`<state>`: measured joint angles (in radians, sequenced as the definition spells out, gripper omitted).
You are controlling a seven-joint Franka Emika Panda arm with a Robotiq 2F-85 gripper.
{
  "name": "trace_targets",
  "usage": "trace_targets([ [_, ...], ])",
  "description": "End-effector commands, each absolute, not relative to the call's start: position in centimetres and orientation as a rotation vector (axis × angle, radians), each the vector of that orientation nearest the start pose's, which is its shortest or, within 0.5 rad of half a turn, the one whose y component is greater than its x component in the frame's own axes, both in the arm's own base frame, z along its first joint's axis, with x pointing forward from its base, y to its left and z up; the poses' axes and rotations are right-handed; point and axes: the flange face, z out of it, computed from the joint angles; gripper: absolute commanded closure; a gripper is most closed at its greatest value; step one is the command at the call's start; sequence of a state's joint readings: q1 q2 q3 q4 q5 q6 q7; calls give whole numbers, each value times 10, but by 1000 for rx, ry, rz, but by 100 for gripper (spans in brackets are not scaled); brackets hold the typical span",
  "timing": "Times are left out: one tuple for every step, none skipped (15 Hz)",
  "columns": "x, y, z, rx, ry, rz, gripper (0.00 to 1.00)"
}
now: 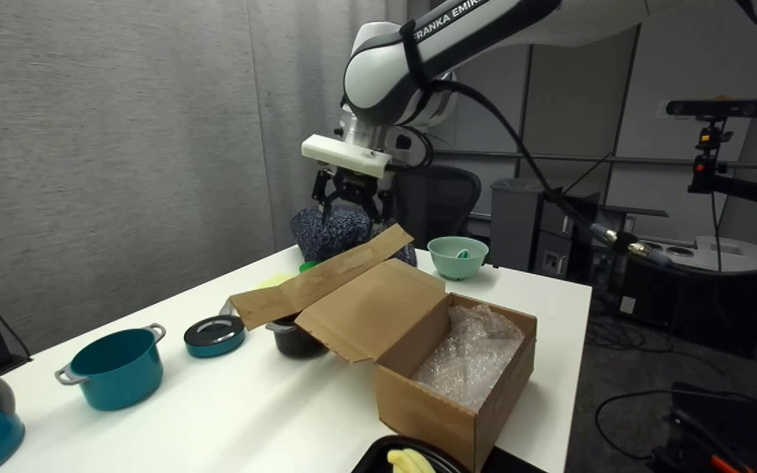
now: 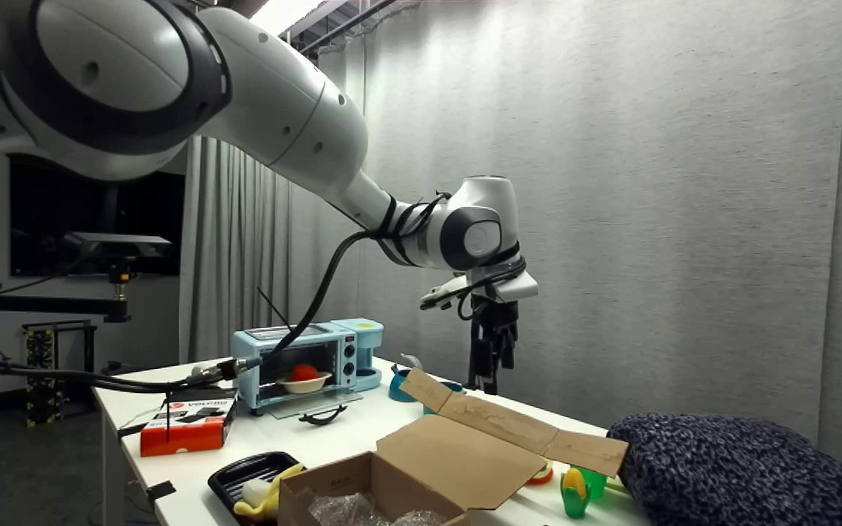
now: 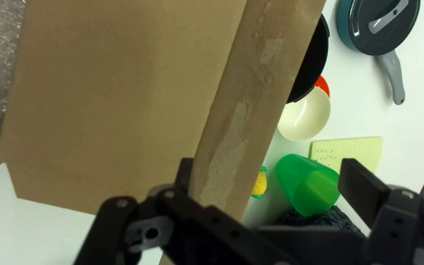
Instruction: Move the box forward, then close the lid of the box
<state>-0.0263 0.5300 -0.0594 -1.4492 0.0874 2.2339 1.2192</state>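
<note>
One cardboard box (image 1: 428, 414) sits on the desk (image 1: 240, 414) toward an edge, a margin of bare white lying between its long wall and the drop. Bubble wrap (image 1: 474, 358) lies inside, seemingly low enough not to hinder closing. The lid (image 1: 375, 309) is folded back from the opposite long wall, its creased strip (image 1: 319, 274) reaching out above a black pot (image 1: 296, 341) (whether the pot props it, I cannot tell), which probably keeps that border raised for grasping. Over the strip hangs the end effector (image 3: 271, 178), spread wide and holding nothing; in the wrist view the strip's outer border runs between its fingers (image 3: 361, 187), so I take it to be placed for catching the lid, though contact is unclear. Whether the forward move is done, I cannot judge. Beyond the strip, a cream bowl (image 3: 304, 115) and a green cup (image 3: 306, 184) crowd the room for fingers coming in low. At one short end, a black tray (image 2: 251, 467) bearing a banana-like piece (image 2: 269, 497) is just beside the box, which should limit sliding that way; past the other end, desk surface separates it from a mint bowl (image 1: 454, 263).
</note>
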Motion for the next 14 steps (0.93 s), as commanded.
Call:
trace_targets([
  [753,-52,392,-2315,1832,-264,0],
  [756,-52,386,-2323,1834,-237,0],
  [759,-52,379,-2323,1837,-231,0],
  [762,-52,374,-2328,1839,-217,0],
  [765,-52,370,-2328,1841,-199,0],
  [768,-52,366,-2327,1842,-184,0],
  [767,-64,370,-2331,1841,-170,0],
  [767,-70,370,-2330,1847,-161,0],
  [769,-73,370,-2331,1849,-149,0],
  [769,-77,371,-2335,1857,-130,0],
  [769,-81,372,-2337,1866,-111,0],
  [769,-84,371,-2339,1875,-101,0],
  [770,-87,371,-2339,1882,-91,0],
  [770,-89,370,-2342,1883,-81,0],
])
